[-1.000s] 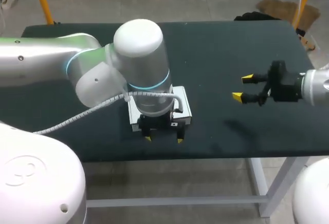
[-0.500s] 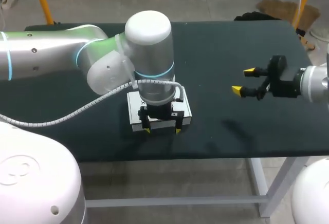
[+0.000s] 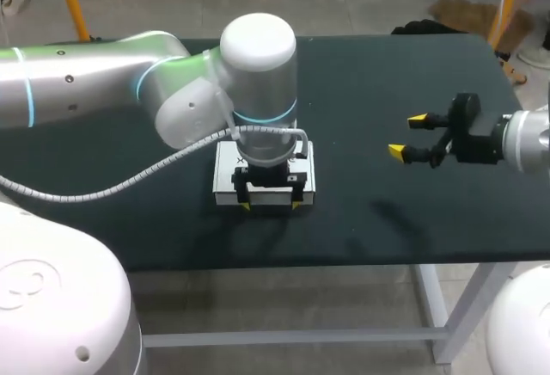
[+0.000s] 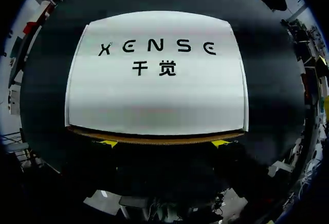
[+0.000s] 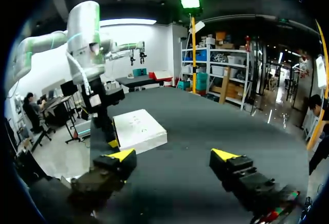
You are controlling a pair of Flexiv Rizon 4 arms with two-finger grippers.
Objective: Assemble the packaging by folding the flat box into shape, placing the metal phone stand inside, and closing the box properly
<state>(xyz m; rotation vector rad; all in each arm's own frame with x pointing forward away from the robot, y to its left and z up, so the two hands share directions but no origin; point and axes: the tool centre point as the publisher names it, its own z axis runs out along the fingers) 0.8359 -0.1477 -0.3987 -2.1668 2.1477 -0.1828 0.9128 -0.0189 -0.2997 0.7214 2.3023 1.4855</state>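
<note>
Table [image 3: 387, 74]: dark top, one task thing on it.

Left arm [image 3: 103, 82]: comes in from the left, wrist straight above the box and pointing down.

Right arm [image 3: 524, 138]: at the right side, held level, well apart from the box.

Box [image 3: 224, 177]: white, folded up, lid lying flat, so it looks closed. It sits near the front edge, mid-table. Long axis runs side to side across the table. Stand not in sight; can't tell if it is inside.

Left gripper [image 3: 271, 205]: fingers spread wide, nothing held. Both yellow tips sit at the box's front long edge. In the wrist view the box [image 4: 157, 90] lies directly ahead of the gripper [image 4: 164, 143], its long axis parallel to the line between the tips. Contact with the front wall can't be told.

Right gripper [image 3: 406, 134]: wide, empty, pointing toward the box [image 5: 139, 129] across bare table from its own wrist view [image 5: 172, 157].

Judgement: left is far nearer, so any press or push on the box falls to it. Nothing stands between.
</note>
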